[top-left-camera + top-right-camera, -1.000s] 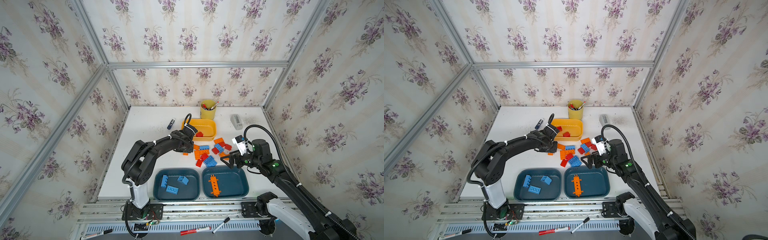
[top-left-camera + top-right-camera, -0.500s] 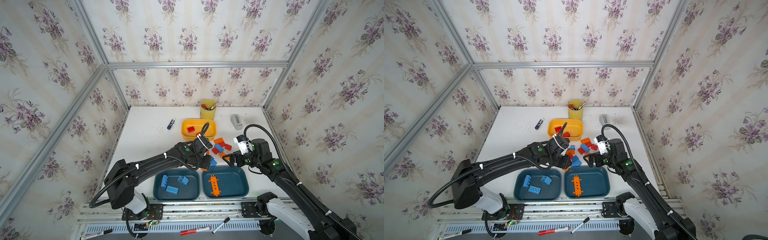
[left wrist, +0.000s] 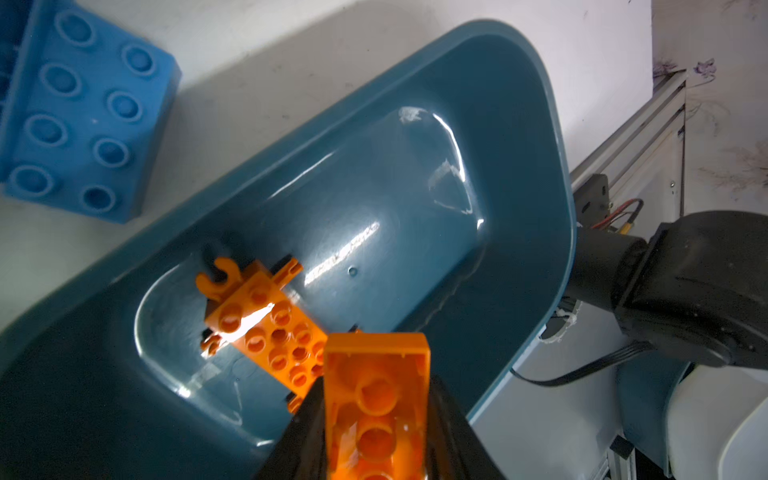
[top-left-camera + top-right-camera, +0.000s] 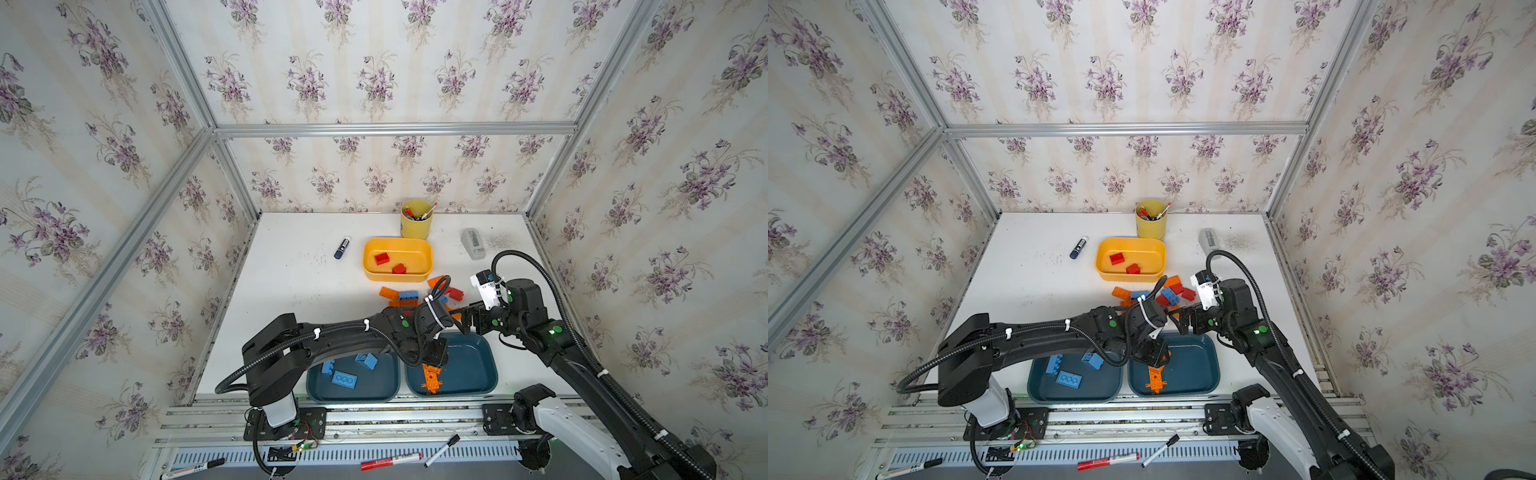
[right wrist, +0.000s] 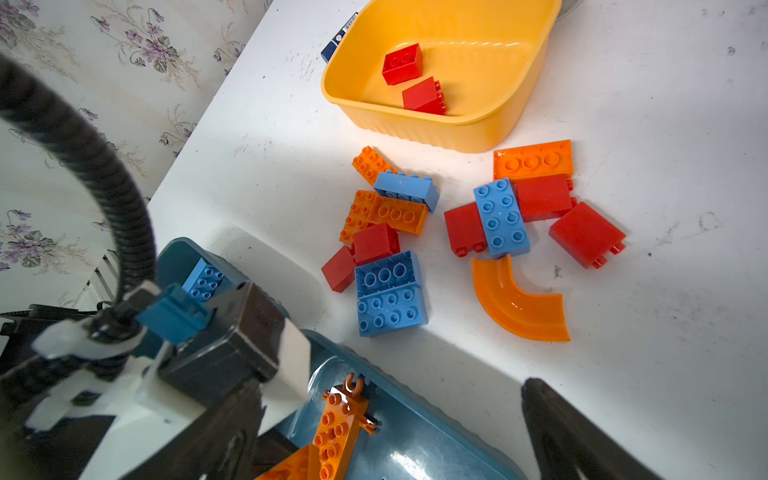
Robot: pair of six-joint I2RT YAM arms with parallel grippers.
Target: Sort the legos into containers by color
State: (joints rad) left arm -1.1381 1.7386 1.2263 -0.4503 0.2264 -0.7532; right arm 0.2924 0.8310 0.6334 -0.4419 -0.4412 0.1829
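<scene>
Fingers of my left gripper pinch an orange brick over the near right teal tub. I see the brick's hollow underside with round sockets, and its lower end is cut off by the frame. Behind it a long studded orange strip lies on the glossy tub floor, one end hidden by the brick.

My right gripper hangs just right of the left one, fingers spread wide. In its wrist view two dark, blurred fingers show.

On the scuffed white table, loose bricks in red, blue and orange and a smooth curved orange piece lie between the teal tubs and the far, ribbed yellow tub, which holds two red bricks. My left arm covers part of the near left teal tub and its blue bricks.
</scene>
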